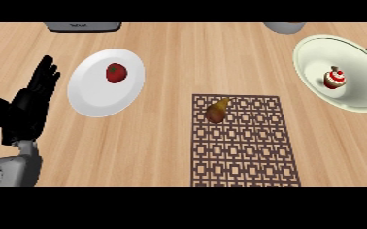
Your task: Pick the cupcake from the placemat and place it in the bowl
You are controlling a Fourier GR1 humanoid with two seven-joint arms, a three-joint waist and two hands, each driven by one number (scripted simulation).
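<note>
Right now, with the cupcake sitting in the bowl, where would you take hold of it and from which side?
Grip the cupcake by its lower wrapper, coming straight down from above. It stands upright inside the bowl, whose raised wall blocks a sideways approach, and its cream top would likely smear.

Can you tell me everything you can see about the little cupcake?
The cupcake is small, with a reddish wrapper round its base, white frosting on top and a small dark red topping like a cherry. It stands upright inside the pale bowl at the counter's right side, resting on the bowl's inner surface. It is whole and nothing else touches it. No hand is near it; the only hand in view, the left hand, rests open at the far left edge.
</note>
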